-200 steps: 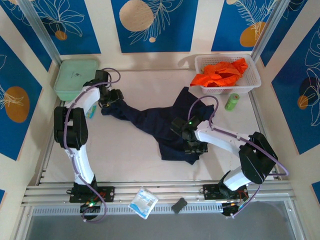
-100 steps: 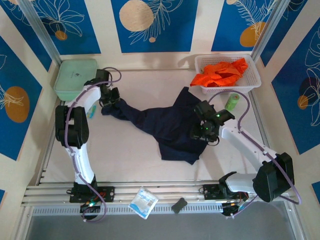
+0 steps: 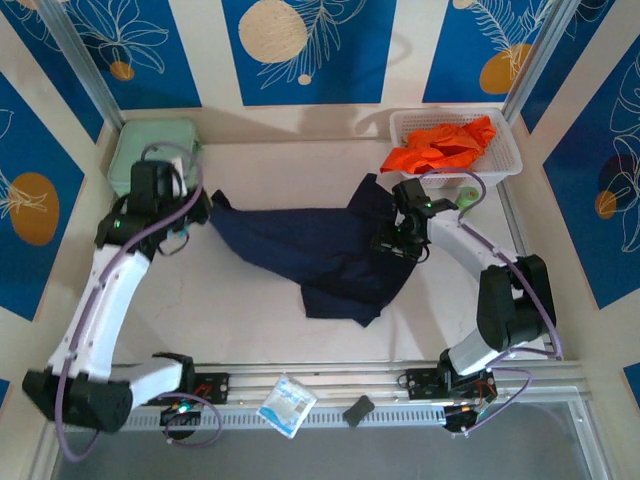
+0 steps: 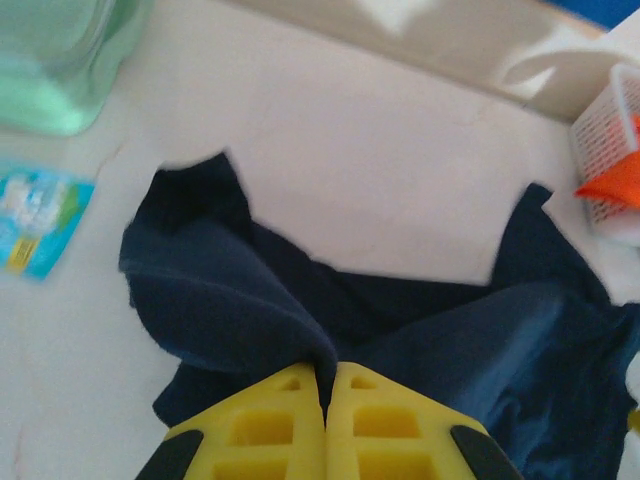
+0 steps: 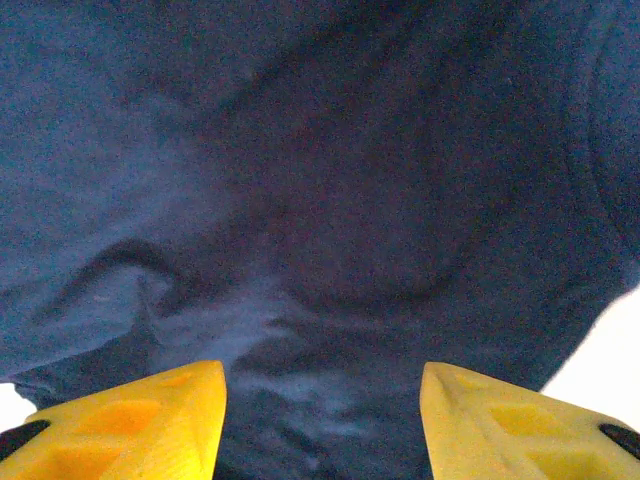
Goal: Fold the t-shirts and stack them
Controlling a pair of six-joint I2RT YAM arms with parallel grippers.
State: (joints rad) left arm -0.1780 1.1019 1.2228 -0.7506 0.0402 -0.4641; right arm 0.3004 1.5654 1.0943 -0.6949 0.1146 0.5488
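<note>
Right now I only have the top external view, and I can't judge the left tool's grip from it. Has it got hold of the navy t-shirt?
Observer: Yes. In the left wrist view the left tool is shut, with a raised fold of the navy t-shirt pinched between its yellow fingers.
Operator: And the right tool?
Observer: In its wrist view the right tool is open, with its fingers spread over the navy cloth.
Operator: Anything lying near the left tool?
Observer: A small blue packet lies on the table near the pale green case, apart from the shirt.
</note>
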